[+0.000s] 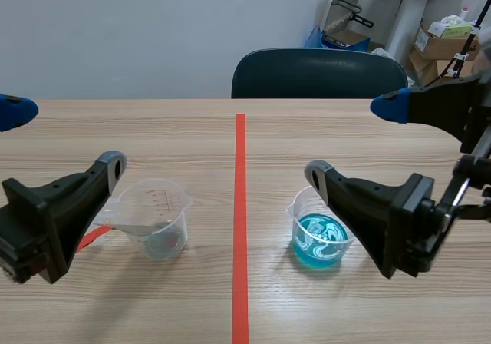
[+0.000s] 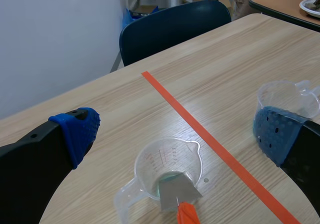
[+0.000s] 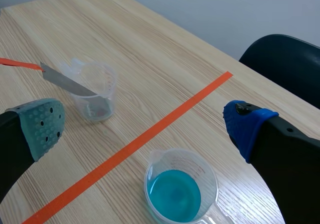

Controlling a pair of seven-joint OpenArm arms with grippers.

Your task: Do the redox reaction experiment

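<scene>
Both tools are seen wide open, nothing gripped: left tool (image 2: 175, 134) over the clear cup (image 1: 157, 217), right tool (image 3: 145, 128) over the cup of blue soln (image 1: 321, 236). Probably next: metal strip (image 2: 175, 189) leaning in the clear cup is to be pinched at its orange handle, lifted straight so the cup isn't tipped, then lowered into the blue w/o splash. Counted on bench (image 1: 169, 137): 2 cups, 1 strip.

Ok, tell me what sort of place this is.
Probably a plain office or lab room: a wooden table holding a clear cup and a blue-filled cup, a chair behind it, boxes in the corner.
</scene>
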